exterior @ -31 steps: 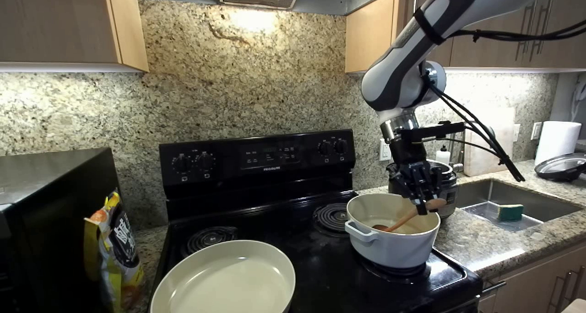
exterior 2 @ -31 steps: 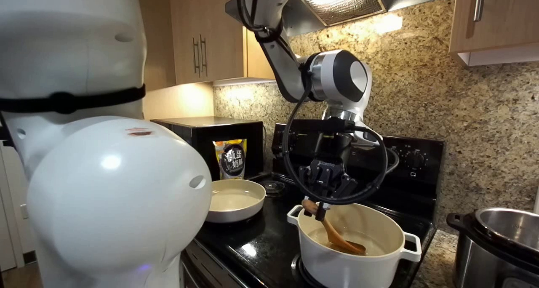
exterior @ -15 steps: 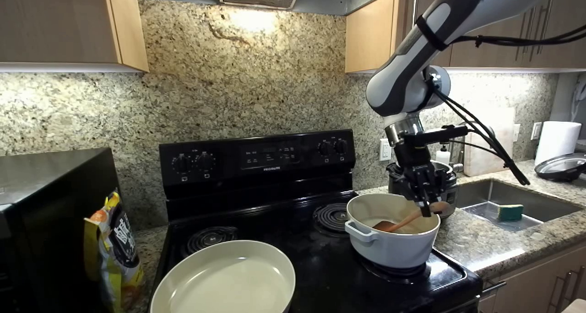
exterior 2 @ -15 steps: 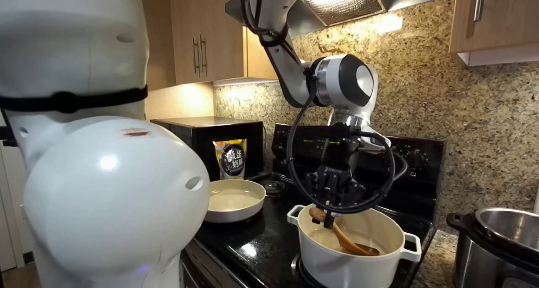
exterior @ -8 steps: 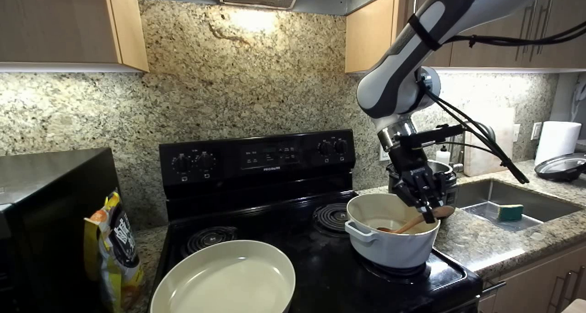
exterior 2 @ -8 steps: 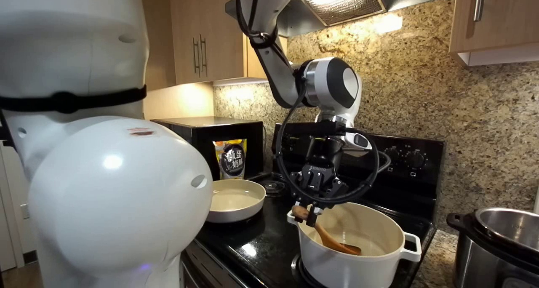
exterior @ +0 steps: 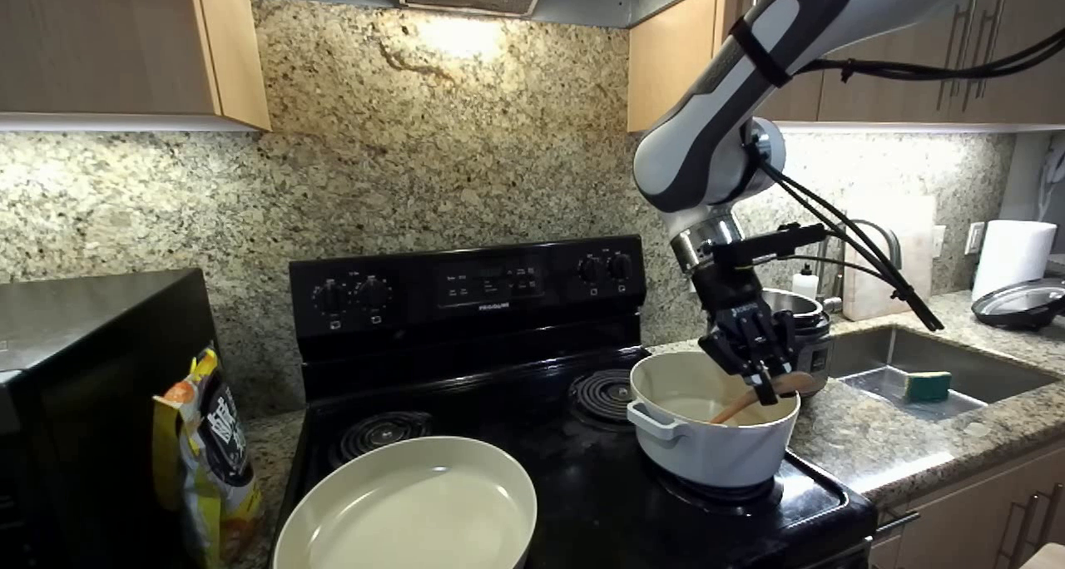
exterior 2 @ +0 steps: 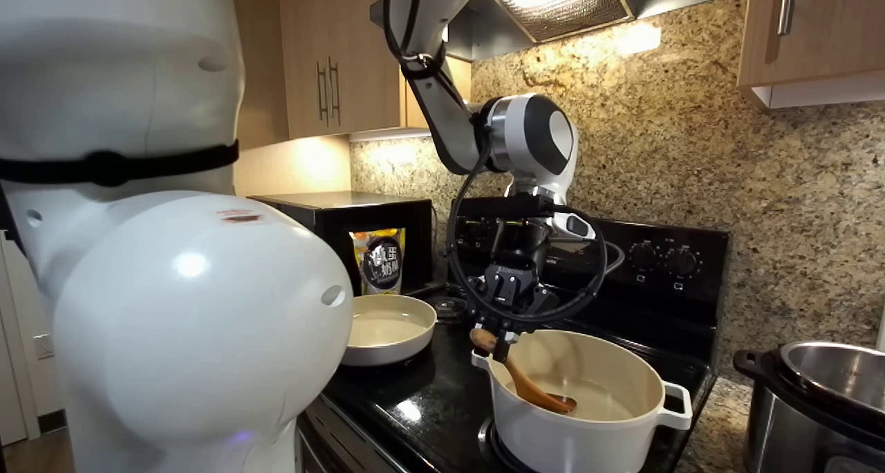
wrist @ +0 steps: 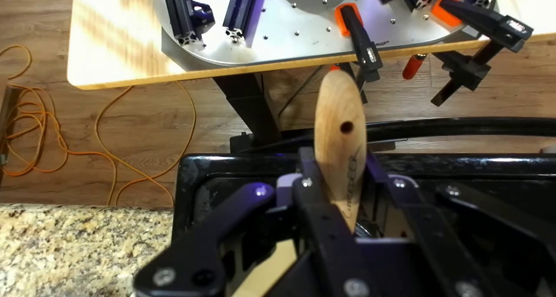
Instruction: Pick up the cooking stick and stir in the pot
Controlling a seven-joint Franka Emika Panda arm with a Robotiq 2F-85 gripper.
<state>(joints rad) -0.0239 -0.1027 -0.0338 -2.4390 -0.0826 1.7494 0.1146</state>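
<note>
Your cooking stick [exterior 2: 529,384] slants into the white pot [exterior 2: 567,445], its head down inside and its handle end above the rim. The pot's pale floor shows a sheen; whether that is liquid, you cannot tell. Your gripper [wrist: 341,158] has the stick pinched by the upper handle, 1 finger on either side, with the holed tip jutting out beyond them in the wrist view.

The large shallow white dish [exterior: 433,511] shares the stove [exterior: 582,486], apart from the pot, its pale inside facing up. The steel pot [exterior 2: 781,418] stands just beside the stove; you can see its inner wall, but its bottom is hidden. The sink [exterior: 1007,373] holds a green-and-yellow sponge [exterior: 928,386].

Against 0.5 s ago, you have shifted gripper and stick toward the left of both exterior views. In an exterior view the stick [exterior: 735,407] now has its head behind the pot's near wall, where part of it showed earlier. Pot and dish have stayed put.

A bag [exterior 2: 380,262] stands upright in front of the black microwave [exterior: 91,344]. The arm's cable [exterior 2: 546,317] loops before your gripper in an exterior view, hiding part of it. Past the stick, the wrist view shows 2 orange-and-black clamps [wrist: 359,36] at the edge of a wooden tabletop [wrist: 117,36].
</note>
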